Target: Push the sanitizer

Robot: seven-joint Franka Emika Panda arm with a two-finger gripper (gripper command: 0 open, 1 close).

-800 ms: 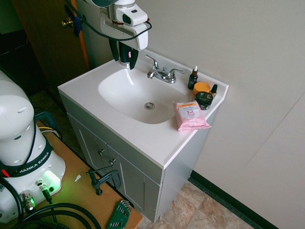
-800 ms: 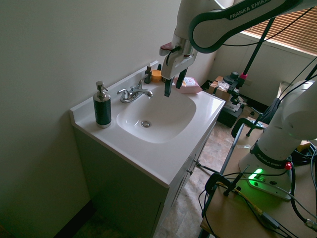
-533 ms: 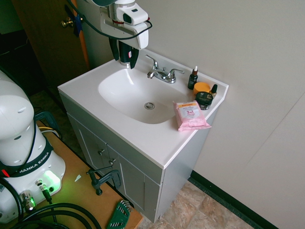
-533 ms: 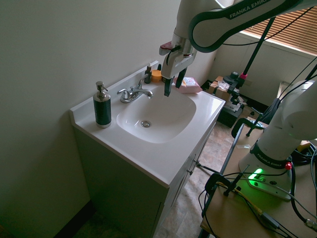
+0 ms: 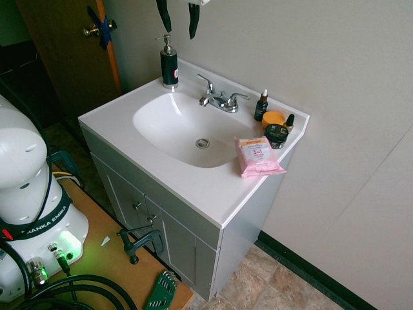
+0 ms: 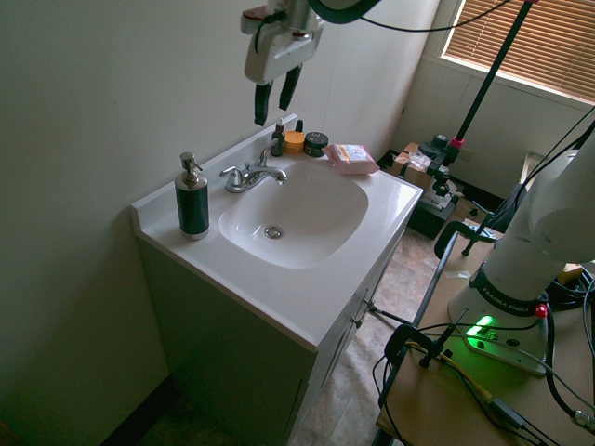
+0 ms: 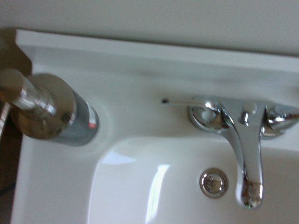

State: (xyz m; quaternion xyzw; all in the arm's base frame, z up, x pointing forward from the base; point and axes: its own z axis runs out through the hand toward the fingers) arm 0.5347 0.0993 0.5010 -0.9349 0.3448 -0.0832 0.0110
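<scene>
Wrist view shows sanitizer [image 7: 51,109] upright beside faucet [image 7: 243,144], gripper [image 6: 276,93] open above.

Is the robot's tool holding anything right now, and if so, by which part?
Nothing is held. The tool hangs open and empty above the back of the sink counter, clear of the sanitizer, which stands untouched.

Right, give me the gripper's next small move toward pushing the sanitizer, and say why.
Probably lower beside the sanitizer. The gripper hangs open well above the counter, off to the side of the pump head, touching nothing; the bottle stands upright near the back corner.
</scene>
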